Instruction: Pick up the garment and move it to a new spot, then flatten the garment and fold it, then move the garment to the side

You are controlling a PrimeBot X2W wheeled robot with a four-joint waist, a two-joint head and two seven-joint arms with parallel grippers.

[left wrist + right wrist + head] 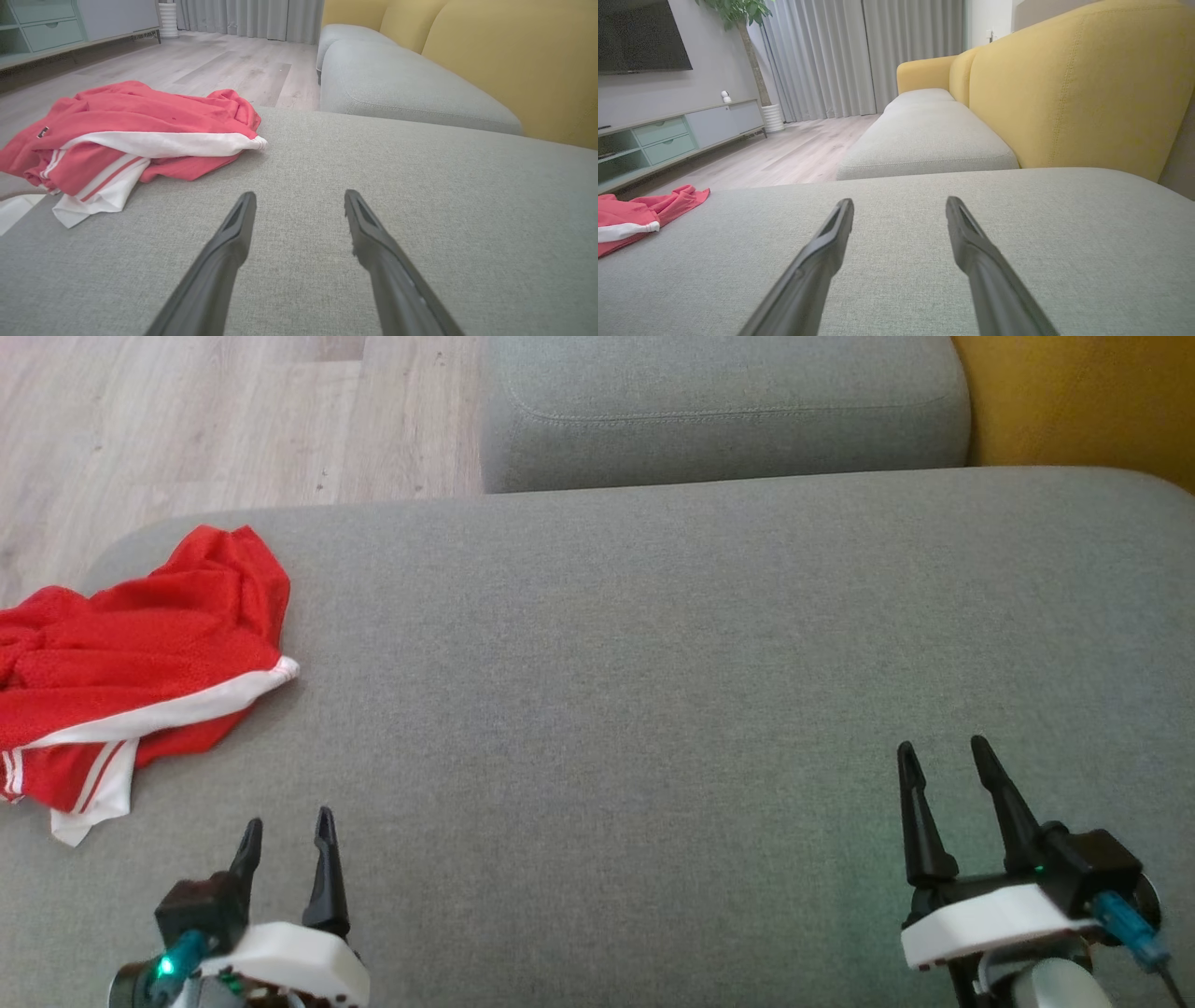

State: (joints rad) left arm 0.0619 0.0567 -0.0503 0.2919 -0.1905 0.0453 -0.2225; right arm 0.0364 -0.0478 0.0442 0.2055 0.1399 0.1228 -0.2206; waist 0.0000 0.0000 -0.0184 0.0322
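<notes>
A red garment point(140, 663) with white stripes lies crumpled at the left end of the grey sofa cushion point(653, 663), partly hanging over its left edge. My left gripper point(287, 821) hovers open near the front of the cushion, just to the right of and nearer than the garment, touching nothing. In the left wrist view the garment point(131, 135) lies ahead and left of the open gripper point(299, 198). My right gripper point(941, 749) stands open at the far right with nothing between its fingers. From the right wrist the garment point(640, 217) shows at the far left, well away from that gripper point(899, 205).
A second grey seat cushion point(719, 411) adjoins at the back, with the yellow sofa back point(1083, 401) on the right. Wooden floor point(187, 429) lies beyond the cushion's left and far edges. A TV cabinet point(668, 135), a potted plant and curtains stand across the room.
</notes>
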